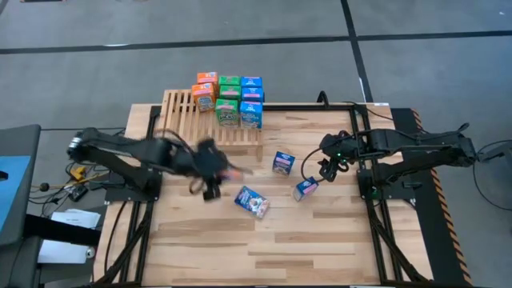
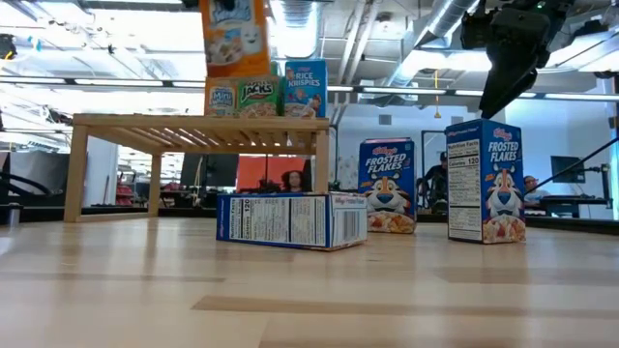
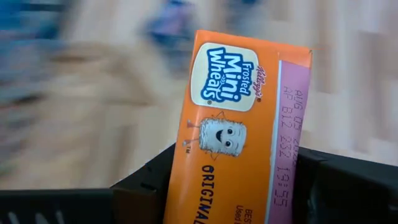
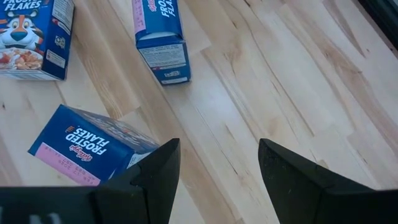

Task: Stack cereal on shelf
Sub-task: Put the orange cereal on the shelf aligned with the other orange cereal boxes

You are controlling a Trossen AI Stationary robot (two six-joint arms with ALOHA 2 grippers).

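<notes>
The light-wood shelf (image 1: 210, 117) stands at the table's far side, with orange, green and blue cereal boxes (image 1: 230, 99) stacked on its right part; they also show in the low view (image 2: 263, 95). My left gripper (image 1: 218, 173) is over the table just in front of the shelf, shut on an orange Mini Wheats box (image 3: 239, 124), which hangs high in the low view (image 2: 232, 37). Three blue cereal boxes are on the table: two standing (image 1: 282, 162) (image 1: 306, 189) and one lying flat (image 1: 251, 202). My right gripper (image 1: 326, 165) hovers open over the nearer standing box (image 4: 84, 144). My left gripper pinches the orange box between its two fingers (image 3: 140, 190), at the end away from the logo. One finger is on the edge beside the printed front (image 3: 183, 186), the other on the pink side panel (image 3: 283, 190). The box is lifted clear of table and shelf.
The left part of the shelf's slats (image 1: 182, 112) is bare. Bare tabletop lies along the near edge (image 1: 264, 256). Black frame rails (image 1: 376, 200) run along both sides of the table. Beyond the table the low view shows a room with people (image 2: 290, 180).
</notes>
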